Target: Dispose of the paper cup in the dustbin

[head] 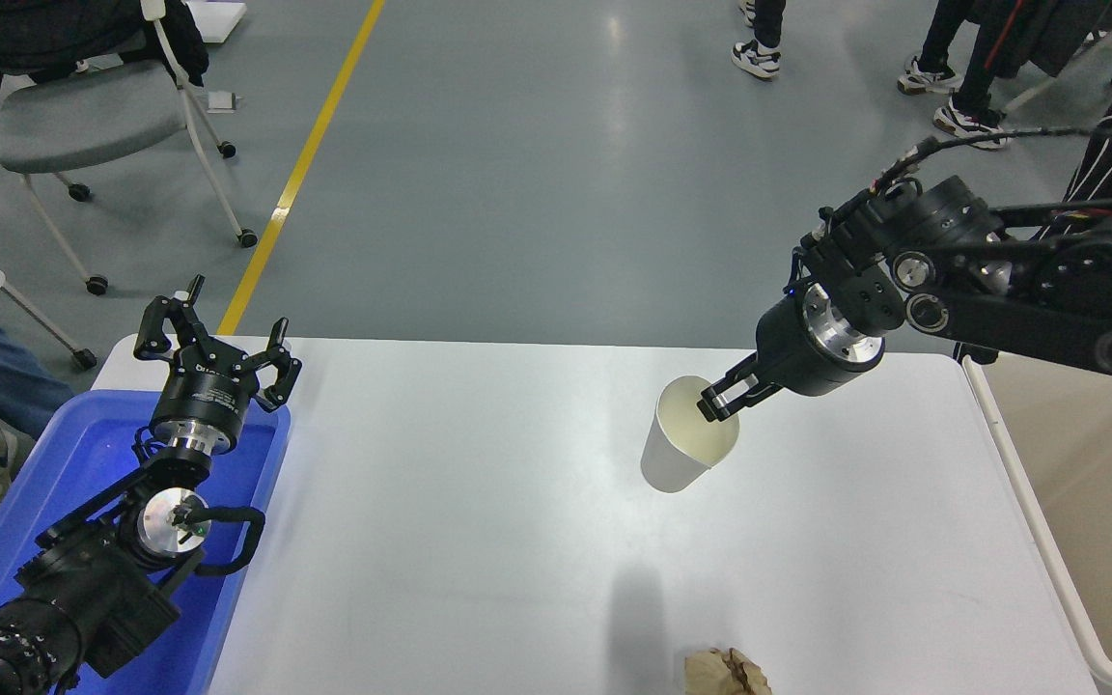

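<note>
Overhead, the right claw (722,398) was clenched on the far-right rim of the paper cup (686,434), one finger inside the mouth and one outside the wall. The cup hung clear of the white desk (479,521), tilted with its open mouth turned up and toward the camera, and its shadow lay on the desk surface well below it. Off to the right, the beige dustbin (1029,502) stood just beside the desk's right edge, apart from the cup, and the right arm reached in above the bin's far end. A crumpled brown paper ball (725,673) rested at the desk's near edge. At the lower left the left claw (218,340) sat parked above the blue tray (83,454), its fingers spread and holding nothing.
</note>
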Action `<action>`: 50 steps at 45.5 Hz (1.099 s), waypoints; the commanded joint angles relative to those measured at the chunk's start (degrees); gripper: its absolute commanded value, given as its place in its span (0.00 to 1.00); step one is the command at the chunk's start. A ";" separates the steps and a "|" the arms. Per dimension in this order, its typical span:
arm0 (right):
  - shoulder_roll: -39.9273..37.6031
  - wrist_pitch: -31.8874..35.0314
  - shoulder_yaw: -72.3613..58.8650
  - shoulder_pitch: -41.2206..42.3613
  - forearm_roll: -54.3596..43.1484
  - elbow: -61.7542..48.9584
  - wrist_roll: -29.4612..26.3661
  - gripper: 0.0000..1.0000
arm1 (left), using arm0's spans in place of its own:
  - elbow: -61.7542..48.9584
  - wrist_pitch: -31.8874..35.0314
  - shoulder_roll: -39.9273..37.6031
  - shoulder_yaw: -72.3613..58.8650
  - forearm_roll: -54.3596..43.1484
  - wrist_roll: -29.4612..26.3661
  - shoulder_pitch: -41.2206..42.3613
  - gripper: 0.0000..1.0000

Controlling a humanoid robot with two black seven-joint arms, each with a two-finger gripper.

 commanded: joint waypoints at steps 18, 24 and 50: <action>-2.89 2.89 -0.87 5.75 0.91 -0.33 -0.11 0.00 | -0.02 0.00 -0.01 0.02 -0.01 0.00 -0.04 1.00; -7.28 1.75 -0.08 3.73 0.90 -0.95 -0.11 0.00 | -0.02 0.00 -0.01 0.02 -0.01 0.00 0.05 1.00; -31.19 -8.18 0.80 -6.11 0.82 -1.30 0.50 0.00 | 0.07 0.00 -0.01 0.02 -0.01 0.00 -0.04 1.00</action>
